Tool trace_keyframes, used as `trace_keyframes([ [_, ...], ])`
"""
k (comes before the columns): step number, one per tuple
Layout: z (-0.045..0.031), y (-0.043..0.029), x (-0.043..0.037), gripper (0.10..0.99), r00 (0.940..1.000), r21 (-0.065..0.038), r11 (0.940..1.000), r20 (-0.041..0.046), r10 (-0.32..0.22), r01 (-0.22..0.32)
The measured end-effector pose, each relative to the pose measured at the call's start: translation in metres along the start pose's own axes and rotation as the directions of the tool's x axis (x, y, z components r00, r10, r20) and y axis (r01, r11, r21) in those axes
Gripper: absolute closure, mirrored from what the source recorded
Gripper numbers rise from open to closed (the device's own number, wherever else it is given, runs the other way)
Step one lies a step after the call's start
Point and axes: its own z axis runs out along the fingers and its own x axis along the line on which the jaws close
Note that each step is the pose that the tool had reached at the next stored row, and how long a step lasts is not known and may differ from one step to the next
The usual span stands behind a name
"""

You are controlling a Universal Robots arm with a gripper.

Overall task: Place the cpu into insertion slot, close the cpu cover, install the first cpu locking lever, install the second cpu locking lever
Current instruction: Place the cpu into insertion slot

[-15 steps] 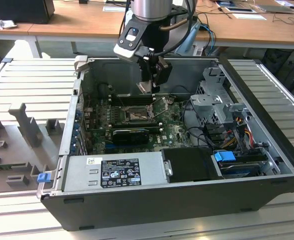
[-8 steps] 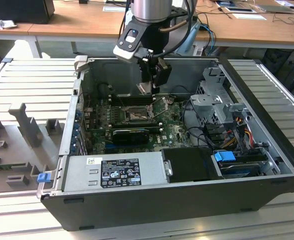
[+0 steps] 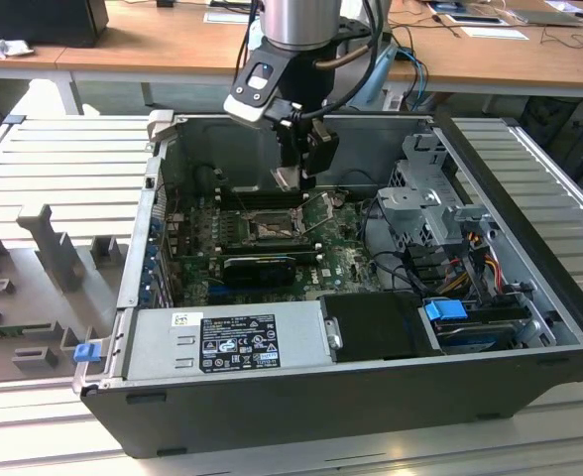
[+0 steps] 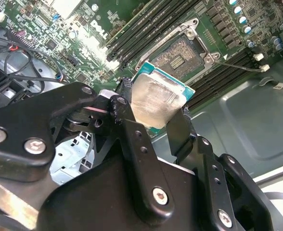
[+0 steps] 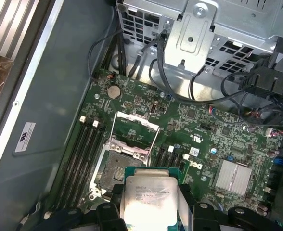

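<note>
I see the gripper [image 4: 153,109] clamped on the cpu [image 4: 157,98], fingers [image 4: 177,132] hiding two edges; face silvery-grey, border green, insertion slot [image 4: 177,57] uncovered.

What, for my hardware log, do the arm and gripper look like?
The arm ends in a silvery cylindrical segment, with black cables looping beside it. The gripper is matt black. Its fingers are flat linked bars fastened with silver screws.
</note>
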Motion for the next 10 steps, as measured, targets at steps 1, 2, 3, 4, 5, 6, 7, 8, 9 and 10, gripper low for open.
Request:
trace_keyframes([
  [1, 0.0003, 0.0, 0.0, 0.557, 1.0, 0.0, 1.0, 0.0003, 0.002, -0.002],
  [2, 0.0006, 0.0, 0.0, 0.557, 1.0, 0.0, 1.0, 0.0004, 0.004, -0.004],
  [3, 0.0008, -0.0001, 0.0, 0.557, 1.0, 0.0, 1.0, 0.0007, 0.006, -0.006],
  [4, 0.0012, -0.0001, 0.0, 0.557, 1.0, 0.0, 1.0, 0.0007, 0.008, -0.008],
  [5, 0.0015, -0.0001, 0.0, 0.557, 0.9999, 0.0, 0.9999, 0.001, 0.011, -0.011],
  [6, 0.0018, -0.0002, 0.0, 0.557, 0.9999, 0.0, 0.9999, 0.0013, 0.014, -0.014],
  [7, 0.0022, -0.0002, 0.0, 0.557, 0.9999, 0.0, 0.9999, 0.0014, 0.016, -0.016],
  [8, 0.0026, -0.0002, 0.0, 0.557, 0.9999, 0.0, 0.9999, 0.0014, 0.017, -0.017],
  [9, 0.003, -0.0003, 0.0, 0.557, 0.9998, 0.0, 0.9998, 0.0016, 0.018, -0.018],
  [10, 0.0035, -0.0003, 0.0, 0.557, 0.9998, 0.0, 0.9998, 0.0017, 0.019, -0.019],
])
